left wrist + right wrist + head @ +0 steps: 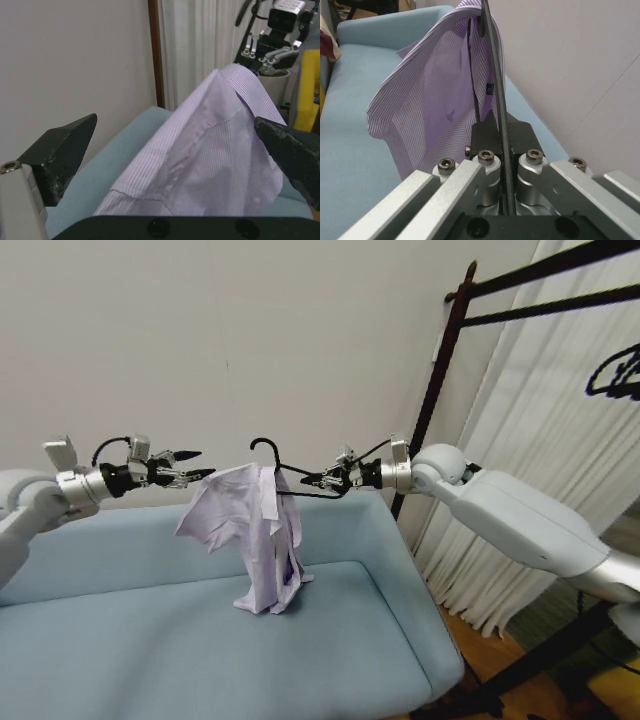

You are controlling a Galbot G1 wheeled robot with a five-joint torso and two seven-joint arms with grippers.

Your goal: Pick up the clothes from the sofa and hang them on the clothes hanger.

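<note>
A lavender striped shirt (256,530) hangs over a black hanger (268,447) above the light blue sofa (120,640); its tail just reaches the seat. My right gripper (312,481) is shut on the hanger's wire at the shirt's right side. In the right wrist view the hanger's wire (493,75) runs between the closed fingers of that gripper (497,131), with the shirt (435,85) draped beyond. My left gripper (203,464) is open at the shirt's left shoulder. In the left wrist view the black fingers (65,150) stand wide apart on either side of the shirt's shoulder (215,145).
A dark clothes rack (440,370) stands to the right of the sofa, with a white curtain (540,440) behind it. A plain wall rises behind the sofa. Wooden floor (500,660) lies beyond the sofa's right end.
</note>
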